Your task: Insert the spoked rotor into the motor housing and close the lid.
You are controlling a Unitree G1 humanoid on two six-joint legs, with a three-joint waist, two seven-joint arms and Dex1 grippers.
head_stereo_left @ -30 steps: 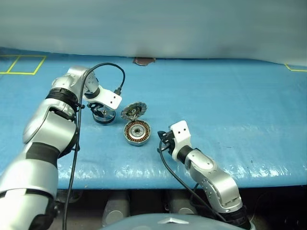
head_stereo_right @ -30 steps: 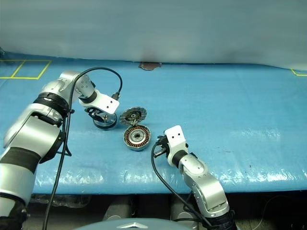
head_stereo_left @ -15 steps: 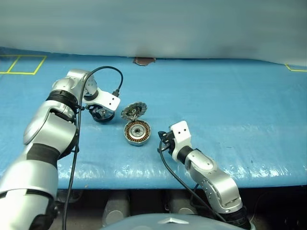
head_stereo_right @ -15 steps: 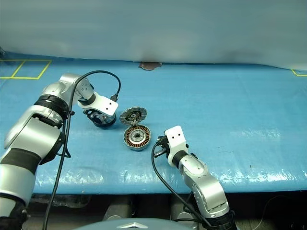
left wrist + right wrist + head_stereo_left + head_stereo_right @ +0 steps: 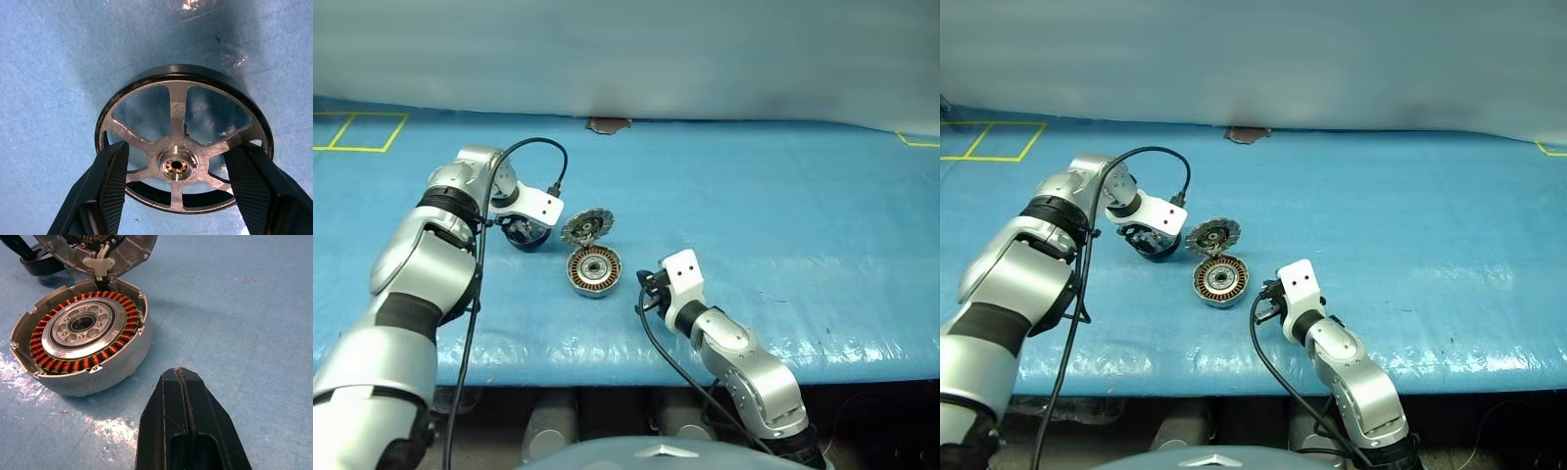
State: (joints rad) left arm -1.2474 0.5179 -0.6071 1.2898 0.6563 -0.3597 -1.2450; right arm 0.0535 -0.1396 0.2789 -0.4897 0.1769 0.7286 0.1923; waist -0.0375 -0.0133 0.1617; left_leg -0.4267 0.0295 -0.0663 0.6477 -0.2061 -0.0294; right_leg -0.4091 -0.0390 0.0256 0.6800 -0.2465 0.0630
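The spoked rotor (image 5: 182, 147), black-rimmed with silver spokes, sits tilted between the fingers of my left gripper (image 5: 525, 232), which is part open at its spokes just above the blue table. To its right the motor housing (image 5: 593, 270) rests on the table, its copper windings (image 5: 49, 363) showing. The lid (image 5: 585, 226) stands open on its hinge at the housing's far side. My right gripper (image 5: 188, 423) is shut and empty, hovering low just right of the housing.
The blue sheet-covered table (image 5: 783, 215) ends in a front edge close to me. Yellow tape lines (image 5: 357, 132) mark the far left corner. A brown patch (image 5: 607, 124) lies at the far edge. A black cable (image 5: 536, 145) loops over my left wrist.
My left wrist has turned a little and the rotor has tipped with it, from lying nearly flat to tilted. The right arm, housing and lid have not moved.
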